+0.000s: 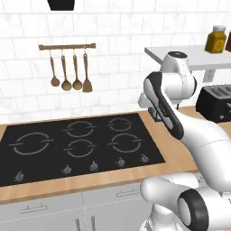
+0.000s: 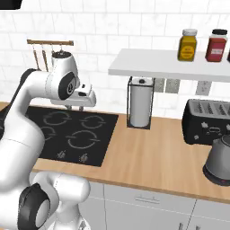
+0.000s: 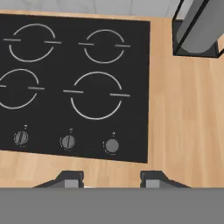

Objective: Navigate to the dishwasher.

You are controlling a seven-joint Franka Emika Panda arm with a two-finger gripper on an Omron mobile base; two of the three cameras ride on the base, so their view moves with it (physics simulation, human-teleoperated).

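The dishwasher's dark-grey front with its long black bar handle is out of view. I face a wooden counter [image 2: 148,152] with a black cooktop [image 1: 76,144] set into it. My gripper [image 3: 111,180] hangs above the cooktop's right front corner, pointing down at the knobs [image 3: 112,145]. It is open, with nothing between its fingertips [image 3: 70,179]. In the right base view the hand [image 2: 83,99] only seems to hover over the back of the cooktop.
A paper towel holder [image 2: 140,108] stands right of the cooktop. A black toaster [image 2: 206,121] and a grey kettle [image 2: 220,159] sit further right under a white shelf [image 2: 170,65] with jars. Wooden utensils [image 1: 67,67] hang on the wall. Light grey drawers [image 2: 148,197] run below the counter.
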